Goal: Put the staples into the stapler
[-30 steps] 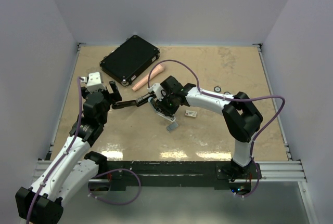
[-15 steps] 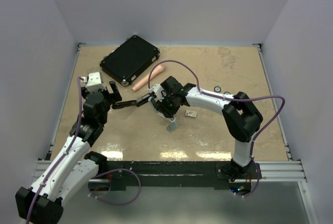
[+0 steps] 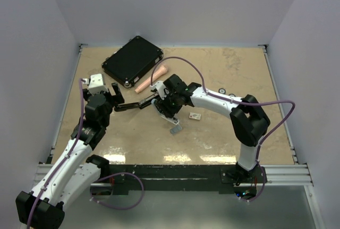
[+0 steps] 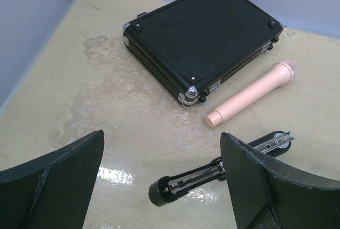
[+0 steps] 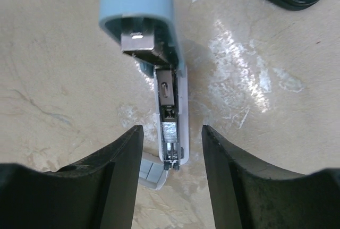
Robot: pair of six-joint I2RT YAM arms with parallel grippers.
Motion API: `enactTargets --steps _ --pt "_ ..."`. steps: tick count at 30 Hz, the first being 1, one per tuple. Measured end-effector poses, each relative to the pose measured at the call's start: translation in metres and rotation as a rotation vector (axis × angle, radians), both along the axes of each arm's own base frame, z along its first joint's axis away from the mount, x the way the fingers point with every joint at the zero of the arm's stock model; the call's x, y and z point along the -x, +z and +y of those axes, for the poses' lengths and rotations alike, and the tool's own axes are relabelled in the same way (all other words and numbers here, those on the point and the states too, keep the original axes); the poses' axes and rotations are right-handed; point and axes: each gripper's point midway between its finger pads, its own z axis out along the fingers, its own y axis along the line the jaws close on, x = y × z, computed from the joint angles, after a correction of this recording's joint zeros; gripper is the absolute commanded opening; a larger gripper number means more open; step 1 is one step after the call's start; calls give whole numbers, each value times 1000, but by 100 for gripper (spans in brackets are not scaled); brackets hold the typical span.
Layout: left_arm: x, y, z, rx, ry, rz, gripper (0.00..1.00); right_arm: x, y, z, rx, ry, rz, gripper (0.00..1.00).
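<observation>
**Blue stapler open, staples not yet loaded**

My right hand [image 5: 171,130] hovers directly over the blue stapler [image 5: 167,80], fingers spread to either side of it and holding nothing. The stapler lies on the surface [image 3: 223,133] with its lid swung back and its metal channel exposed. I judge the opening step done.

The staples [image 3: 195,116], a tiny flat block, lie on the surface just to the right of the blue stapler, apart from it. In my right wrist view a pale ribbed patch shows inside the channel. I cannot tell whether that is staples or part of the mechanism. As I read it, what is left is to pick up the block, seat it in the channel and shut the lid.

My left hand [image 3: 118,97] is to the left of the blue stapler, wide open and empty. It faces the black stapler [image 4: 191,178], which lies opened out flat.

Counted:
- two staplers
- one block of staples
- one black case [image 4: 204,32] and one pink microphone [image 4: 249,93], both beyond the blue stapler to its left
- one small black ring [image 3: 222,91] in plain view, further to the right of the blue stapler, past the staples
</observation>
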Motion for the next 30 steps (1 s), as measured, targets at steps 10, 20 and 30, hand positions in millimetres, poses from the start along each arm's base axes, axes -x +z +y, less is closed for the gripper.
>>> enactTargets --steps 10,20,30 --pt "0 0 0 0 -1 0 95 -21 10 3 -19 -111 -69 56" --pt "0 0 -1 1 -7 1 95 -24 6 4 -17 -126 -71 56" --pt "0 0 -1 2 -7 1 95 -19 -11 -2 15 -127 -48 56"
